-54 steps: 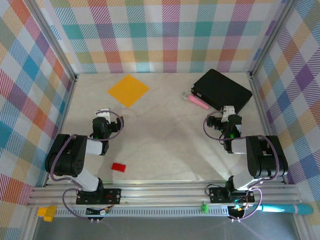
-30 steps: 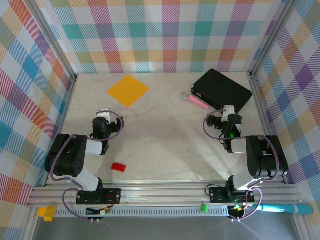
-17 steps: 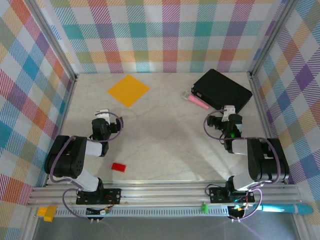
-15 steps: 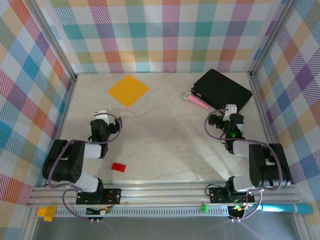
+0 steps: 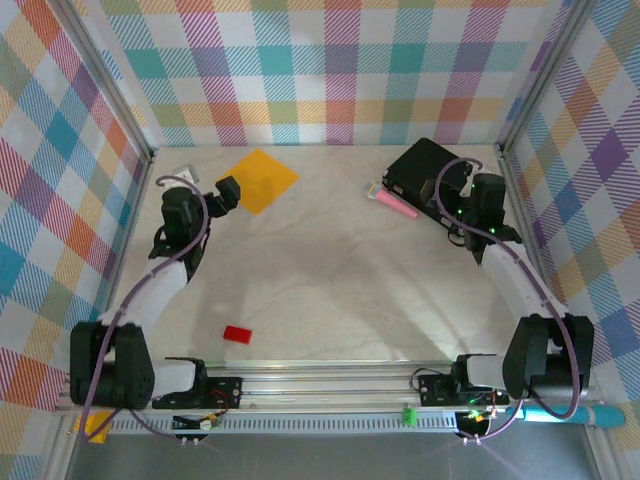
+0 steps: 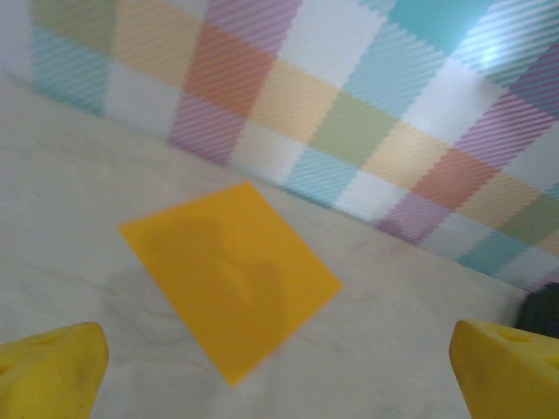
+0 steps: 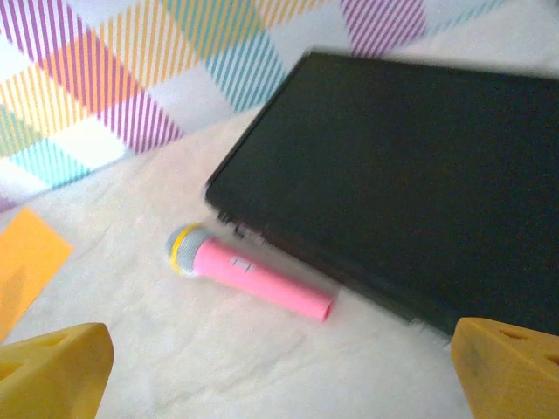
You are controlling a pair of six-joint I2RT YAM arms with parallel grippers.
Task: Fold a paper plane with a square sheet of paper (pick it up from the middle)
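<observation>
Near edge: metal rail [image 5: 330,385] with both arm bases bolted on. A small red block [image 5: 237,334] lies on the table [image 5: 330,280] just beyond the rail, left of centre and well apart from everything else.

Mid table: bare pale surface, with both arms stretched over it toward the far side.

Far left: the left gripper [image 5: 228,192] hangs over the table at the near-left corner of the square sheet of paper [image 5: 257,180]. In the left wrist view the left gripper [image 6: 279,375] has its yellow fingertips [image 6: 52,371] spread wide at the two lower corners, with nothing between them. The sheet [image 6: 229,279] lies flat just ahead of them, one corner pointing toward the camera, unfolded, with a soft shadow across it. The fingers do not touch the table.

Far right: the right gripper [image 5: 462,200] is above the near side of the black box [image 5: 420,170]. In the right wrist view the gripper [image 7: 279,375] is also spread wide and empty. A pink stick [image 7: 253,273] with a grey and yellow tip lies beside the box [image 7: 410,175], along its left edge. One orange corner of the sheet [image 7: 22,262] shows at the left.

Far: checked wall [image 5: 320,70] behind the paper and box.
</observation>
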